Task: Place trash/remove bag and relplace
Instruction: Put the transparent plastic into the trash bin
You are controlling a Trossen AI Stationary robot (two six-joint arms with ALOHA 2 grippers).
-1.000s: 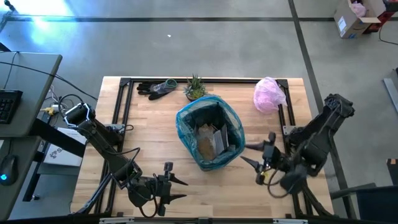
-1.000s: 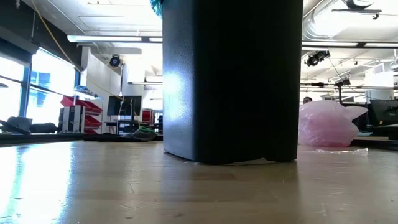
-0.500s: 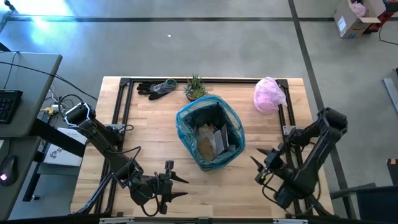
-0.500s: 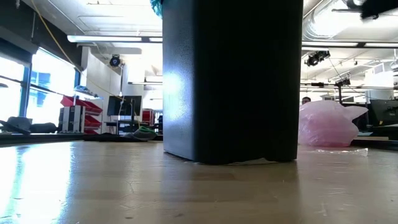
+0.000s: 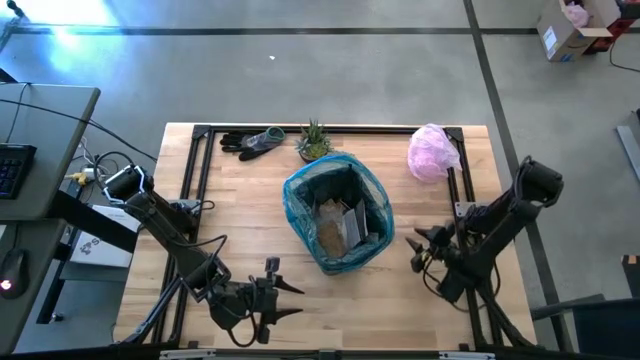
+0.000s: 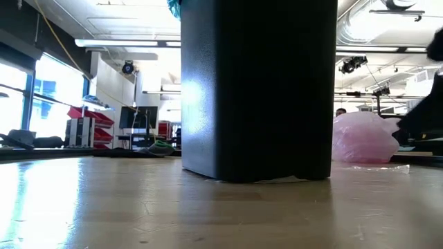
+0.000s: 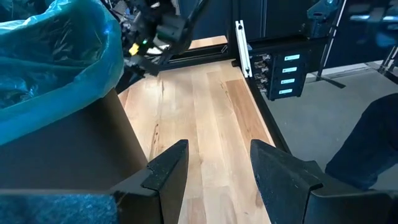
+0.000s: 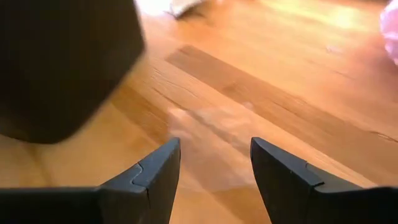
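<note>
Blocking low view – bin (image 6: 258, 90); both grippers (image 7: 214, 171) (image 8: 214, 171) empty, fingers spread.

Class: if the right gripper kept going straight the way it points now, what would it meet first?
Probably the bare table top; the open right gripper points down toward it, with the black bin off to the left, though depth is unclear.

Even overhead light, cold glare on the floor (image 5: 70, 35) top left, bright backlit windows behind the silhouetted bin (image 6: 258, 90), right wrist view motion-blurred
</note>
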